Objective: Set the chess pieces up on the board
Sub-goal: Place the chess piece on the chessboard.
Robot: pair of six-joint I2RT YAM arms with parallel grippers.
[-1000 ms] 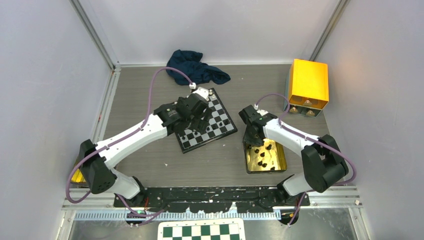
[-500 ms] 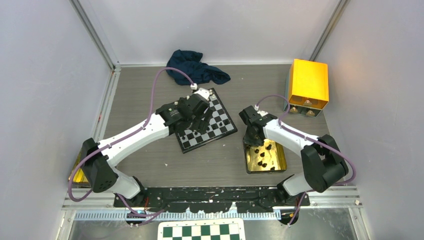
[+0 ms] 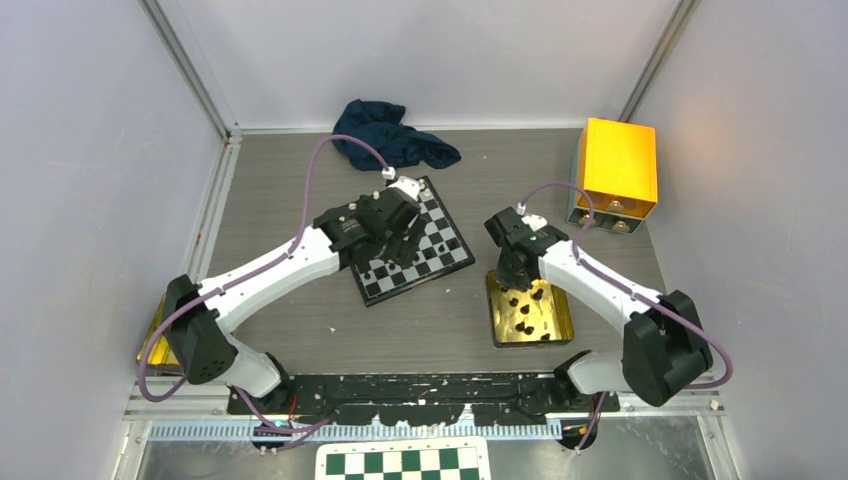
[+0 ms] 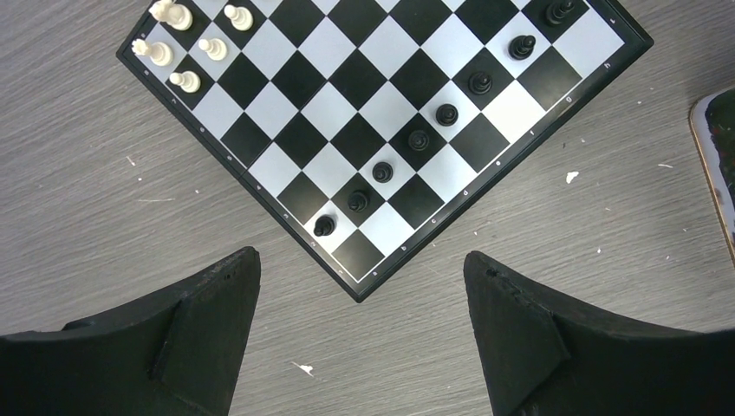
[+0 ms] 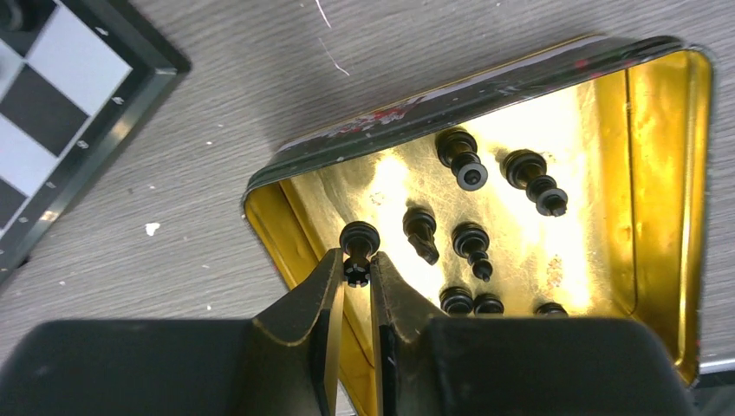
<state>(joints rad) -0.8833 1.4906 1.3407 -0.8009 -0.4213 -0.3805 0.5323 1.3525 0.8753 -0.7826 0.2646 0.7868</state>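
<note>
Black chess piece (image 5: 358, 243) is pinched by the right gripper (image 5: 355, 267), nearly closed on it, at the 9 o'clock wall of the gold tin (image 5: 667, 130); the left gripper (image 4: 360, 260) is held wide over the 6 o'clock corner of the board (image 4: 299, 78); black pawns (image 4: 419, 139) are ranked along its 4 o'clock edge.

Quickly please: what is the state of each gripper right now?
Left gripper: open, holding nothing.
Right gripper: closed on a black chess piece.

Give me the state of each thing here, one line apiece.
Left gripper, open, empty.
Right gripper, shut on a black piece.
Board, partly set.
Black pawns, upright in a row.
Tin, open, other black pieces standing inside.
Cloth, crumpled.
</note>
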